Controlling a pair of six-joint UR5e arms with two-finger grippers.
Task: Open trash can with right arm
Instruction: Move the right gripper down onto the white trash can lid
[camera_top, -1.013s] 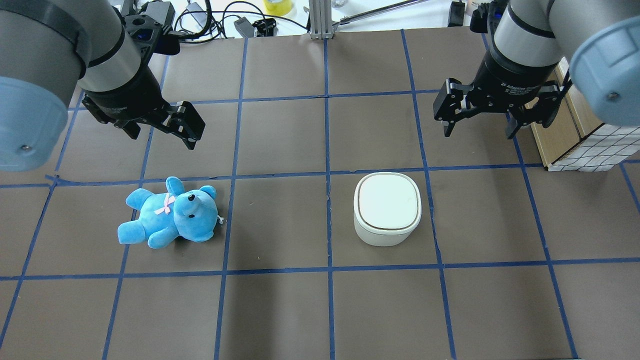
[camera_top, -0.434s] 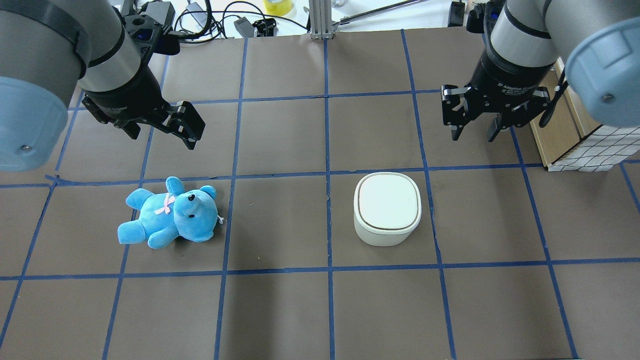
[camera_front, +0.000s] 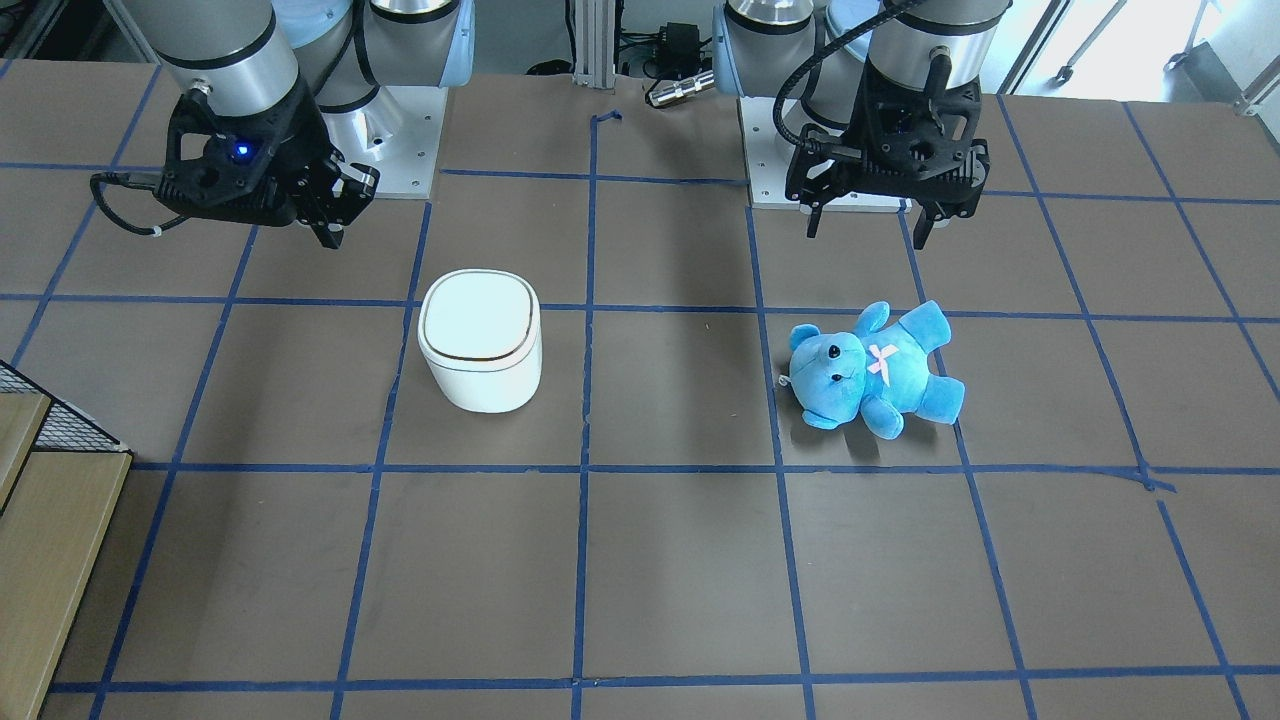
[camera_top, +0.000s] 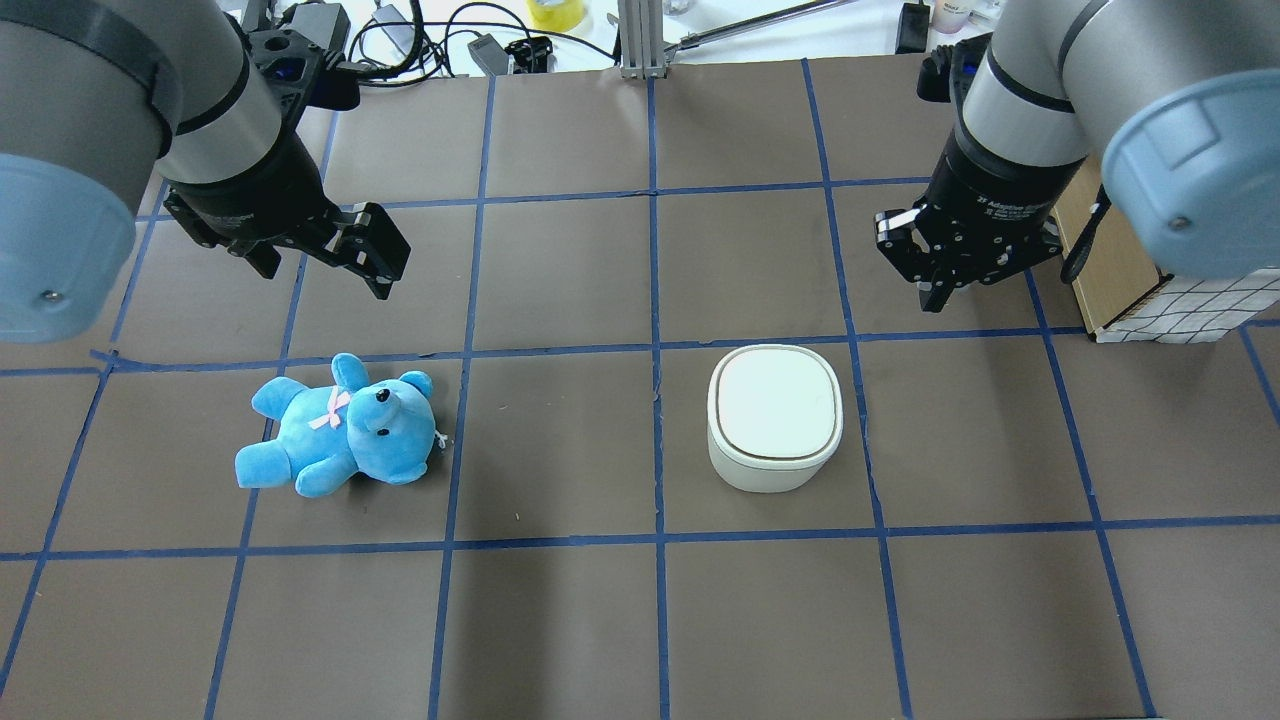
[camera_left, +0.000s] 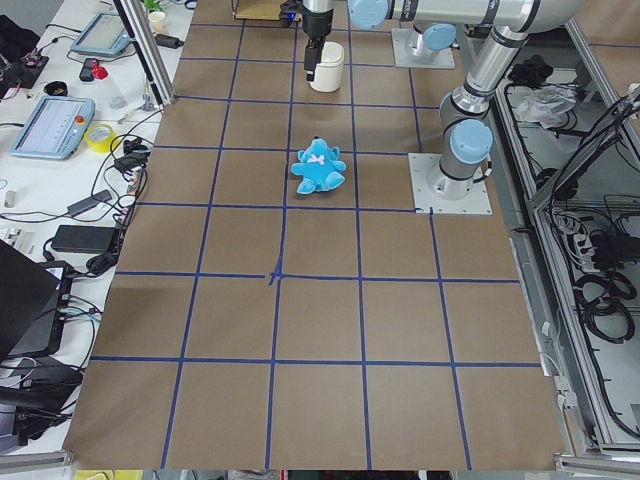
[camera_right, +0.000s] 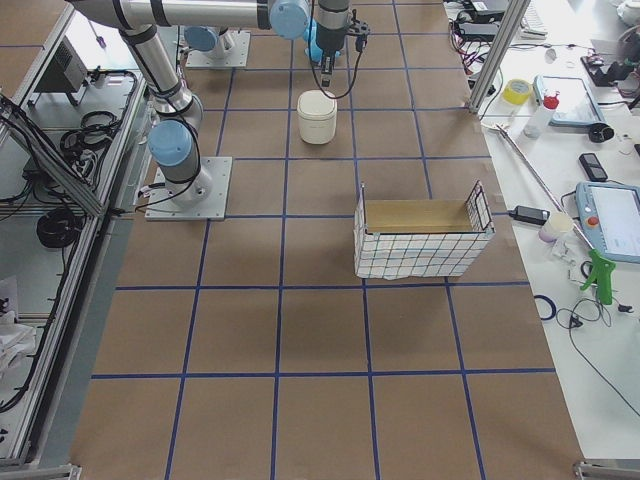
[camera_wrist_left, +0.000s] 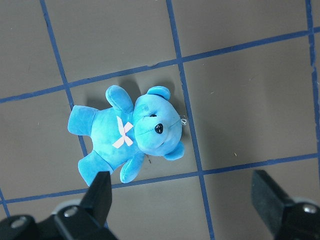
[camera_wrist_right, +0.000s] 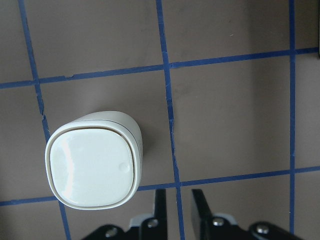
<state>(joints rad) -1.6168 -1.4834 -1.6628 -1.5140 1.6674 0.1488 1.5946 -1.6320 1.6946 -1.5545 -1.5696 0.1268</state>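
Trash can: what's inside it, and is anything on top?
The trash can has its lid shut, so the inside is hidden. Nothing rests on the lid; the right hand hovers apart from it.

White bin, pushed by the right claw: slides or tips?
The small white rounded-square plastic trash can looks hollow and light, apparently unanchored on smooth brown table paper, so a sideways push probably slides it. Its squat, wide body should resist tipping. The glossy lid may be slippery.

Right claw (camera_top: 940, 296) pinched, left claw (camera_top: 325, 272) spread
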